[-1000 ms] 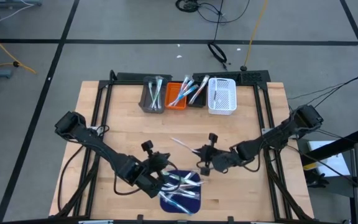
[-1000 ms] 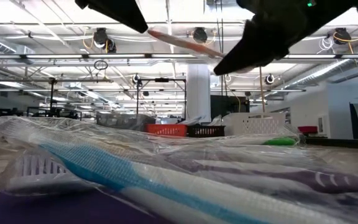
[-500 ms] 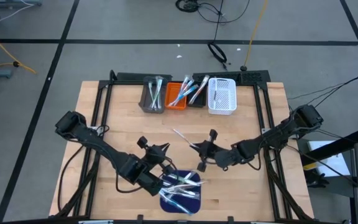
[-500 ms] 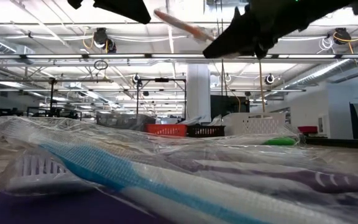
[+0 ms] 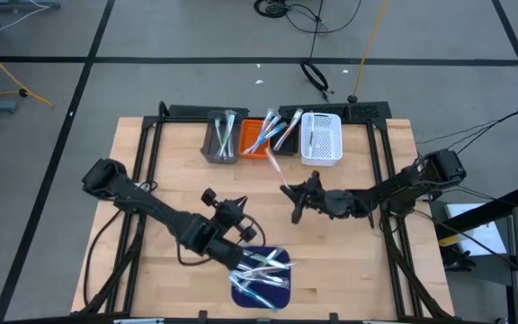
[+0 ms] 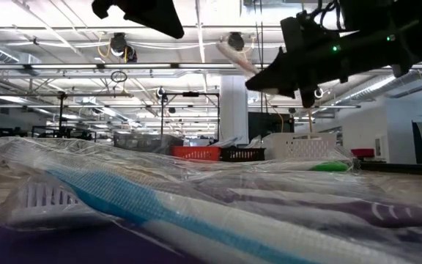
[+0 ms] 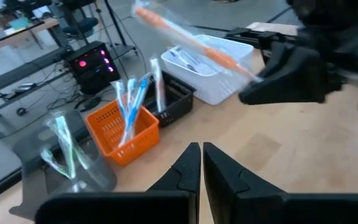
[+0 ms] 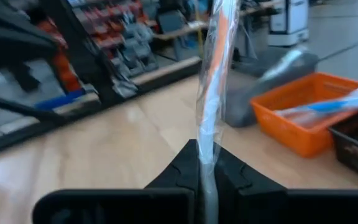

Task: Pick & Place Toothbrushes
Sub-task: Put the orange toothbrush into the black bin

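A pile of wrapped toothbrushes [image 5: 261, 273] in white, blue and green lies on a dark blue mat near the table's near edge; it fills the low view [image 6: 196, 205]. My right gripper [image 5: 292, 194] hovers mid-table, shut on one orange toothbrush in a clear wrapper [image 5: 275, 168]. That toothbrush also shows in the left wrist view [image 7: 191, 42] and the low view [image 6: 234, 57]. My left gripper [image 5: 232, 212] is shut and holds nothing, just beyond the mat's far side [image 7: 201, 163]. My right gripper pinches the wrapped orange toothbrush near one end [image 8: 206, 154] between its two fingers. The toothbrush is lifted clear of the table. Its free length [image 8: 219, 56] runs on past the fingertips, slanting up toward the bins at the far edge.
Four small bins stand in a row at the far edge: grey [image 5: 220, 148], orange [image 5: 255, 149], black [image 5: 283, 147] and white [image 5: 322, 141]. The first three hold upright toothbrushes, and wrapped ones lie in the white. Bare wood lies between the bins and the grippers.
My right gripper has carried the orange toothbrush up and toward the table's far side, nearer the bins, and the toothbrush has swung to point at them. My left gripper has drawn back a little from the mat toward the far edge.
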Available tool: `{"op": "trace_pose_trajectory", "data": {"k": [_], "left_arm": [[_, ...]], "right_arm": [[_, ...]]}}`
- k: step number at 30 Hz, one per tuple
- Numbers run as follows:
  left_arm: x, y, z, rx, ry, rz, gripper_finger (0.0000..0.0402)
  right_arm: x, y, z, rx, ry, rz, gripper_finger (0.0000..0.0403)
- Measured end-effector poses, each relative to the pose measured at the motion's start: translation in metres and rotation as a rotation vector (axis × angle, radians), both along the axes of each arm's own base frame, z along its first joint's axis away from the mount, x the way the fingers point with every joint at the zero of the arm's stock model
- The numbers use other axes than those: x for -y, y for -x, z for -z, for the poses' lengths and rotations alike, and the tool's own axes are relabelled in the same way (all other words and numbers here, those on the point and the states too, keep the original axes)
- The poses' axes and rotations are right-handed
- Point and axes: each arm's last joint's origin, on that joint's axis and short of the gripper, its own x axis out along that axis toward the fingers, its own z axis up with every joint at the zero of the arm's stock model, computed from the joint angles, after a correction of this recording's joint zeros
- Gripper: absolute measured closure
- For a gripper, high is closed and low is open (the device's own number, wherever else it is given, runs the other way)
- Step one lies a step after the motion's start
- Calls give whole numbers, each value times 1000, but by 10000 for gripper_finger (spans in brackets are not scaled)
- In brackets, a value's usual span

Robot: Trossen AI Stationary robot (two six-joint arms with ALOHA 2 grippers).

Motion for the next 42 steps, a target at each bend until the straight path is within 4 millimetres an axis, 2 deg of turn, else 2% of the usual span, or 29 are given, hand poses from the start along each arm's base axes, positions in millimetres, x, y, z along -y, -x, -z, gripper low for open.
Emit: {"op": "trace_pose_trajectory", "data": {"k": [6,12,15,18,22,29,31,34,42], "left_arm": [[-27,-18,-3,11,6,-42,380],[-48,-41,-12,7,51,55,380],[-62,-47,-15,-6,81,95,380],[-75,-47,-21,54,143,151,380],[-93,-36,-20,199,204,280,380],[-123,-8,0,577,285,519,380],[-131,-8,3,686,306,563,380],[-140,-13,8,744,312,600,380],[-153,-25,3,754,325,669,380]], "right_arm": [[-4,1,-7,57,39,-51,396],[-6,1,-6,42,66,-55,396],[-8,1,-6,35,78,-66,396],[-8,2,-6,28,91,-65,396],[-6,8,-3,24,100,-38,396],[-3,20,-12,76,95,-16,396],[-3,20,-16,96,98,-35,396],[-4,17,-18,107,95,-65,396],[-4,16,-19,113,94,-64,396]]}}
